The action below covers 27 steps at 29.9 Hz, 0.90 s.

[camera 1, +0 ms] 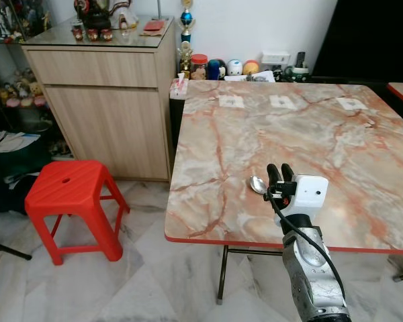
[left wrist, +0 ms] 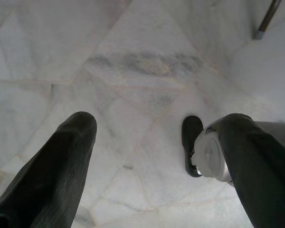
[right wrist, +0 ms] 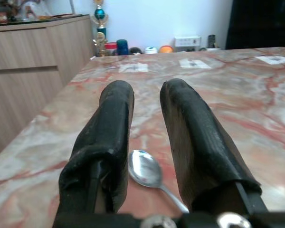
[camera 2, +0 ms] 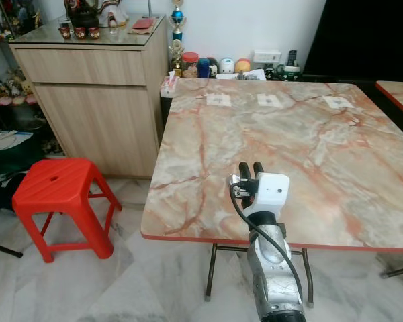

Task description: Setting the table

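Steel spoon (right wrist: 145,169) lies on marble table (camera 1: 309,127) beneath right gripper (camera 1: 279,171).

Polished marble-look tabletop (camera 1: 255,134), pink and grey veined, faintly glossy, edged in smooth red trim. Shiny mirror-bright metal spoon (right wrist: 147,170), bowl toward 12 o'clock, between matt black, rubbery, slightly textured fingers (right wrist: 115,128) of the right gripper (camera 1: 279,170). White smooth plastic wrist housing; silver brushed-metal arm below. Glossy red moulded plastic stool (camera 1: 72,201) at 9 o'clock. Matt light wood-grain cabinet (camera 1: 101,100) with glass top at 11 o'clock. Pale polished marble floor (left wrist: 147,61), softly reflective, under matt black left gripper (left wrist: 152,156).
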Available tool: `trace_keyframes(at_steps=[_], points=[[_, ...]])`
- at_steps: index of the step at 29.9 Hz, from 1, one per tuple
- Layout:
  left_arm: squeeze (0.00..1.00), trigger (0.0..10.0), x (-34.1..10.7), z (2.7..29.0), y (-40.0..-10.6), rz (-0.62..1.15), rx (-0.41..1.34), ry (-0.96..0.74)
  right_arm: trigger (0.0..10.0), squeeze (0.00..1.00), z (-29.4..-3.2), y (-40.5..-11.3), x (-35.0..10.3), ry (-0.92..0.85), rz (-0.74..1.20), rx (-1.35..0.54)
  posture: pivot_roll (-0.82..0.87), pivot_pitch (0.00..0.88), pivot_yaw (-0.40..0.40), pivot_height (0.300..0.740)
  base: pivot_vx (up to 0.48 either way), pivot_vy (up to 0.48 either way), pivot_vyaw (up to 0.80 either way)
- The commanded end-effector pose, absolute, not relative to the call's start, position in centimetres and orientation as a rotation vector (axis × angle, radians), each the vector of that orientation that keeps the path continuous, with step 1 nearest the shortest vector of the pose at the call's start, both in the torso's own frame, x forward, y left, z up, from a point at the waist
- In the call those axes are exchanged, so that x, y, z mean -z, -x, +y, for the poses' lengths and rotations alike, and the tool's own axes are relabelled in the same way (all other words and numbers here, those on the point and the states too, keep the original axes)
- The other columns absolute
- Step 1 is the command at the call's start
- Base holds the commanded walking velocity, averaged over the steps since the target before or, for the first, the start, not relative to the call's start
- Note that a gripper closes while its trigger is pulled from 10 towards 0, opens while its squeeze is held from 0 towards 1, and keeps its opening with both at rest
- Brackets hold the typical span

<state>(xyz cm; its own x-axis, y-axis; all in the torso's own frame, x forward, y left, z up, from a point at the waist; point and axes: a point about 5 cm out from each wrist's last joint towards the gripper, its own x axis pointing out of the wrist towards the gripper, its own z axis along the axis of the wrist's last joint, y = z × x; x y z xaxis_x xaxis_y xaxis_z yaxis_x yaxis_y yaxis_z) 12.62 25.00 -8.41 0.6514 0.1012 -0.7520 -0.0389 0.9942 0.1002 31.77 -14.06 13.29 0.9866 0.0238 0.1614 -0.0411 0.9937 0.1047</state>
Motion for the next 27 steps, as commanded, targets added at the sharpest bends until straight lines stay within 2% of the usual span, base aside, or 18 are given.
trace_keyframes(at_steps=[1,9,18,27], points=[[0.00,10.0,8.7,24.7,-12.1,0.880,-0.060,-0.083,10.0,0.00,-14.6,-31.7,-12.6,-0.094,-0.121,-0.017,0.03,0.033,-0.006,0.740,0.000,-0.315,0.00],[0.00,10.0,8.7,24.8,-12.1,0.882,-0.074,-0.077,10.0,0.00,-14.6,-31.7,-12.2,-0.087,-0.095,-0.024,0.03,0.040,-0.009,0.740,0.000,-0.321,0.00],[0.00,10.0,8.7,24.8,-12.1,0.880,-0.083,-0.073,10.0,0.00,-15.0,-31.8,-10.8,-0.044,-0.003,-0.022,0.04,0.048,-0.009,0.740,0.000,0.000,0.00],[0.00,10.0,8.7,24.8,-12.2,0.873,-0.084,-0.066,10.0,0.00,-14.7,-31.8,-12.0,-0.091,-0.081,-0.027,0.04,0.050,-0.008,0.740,0.000,0.000,0.00]])
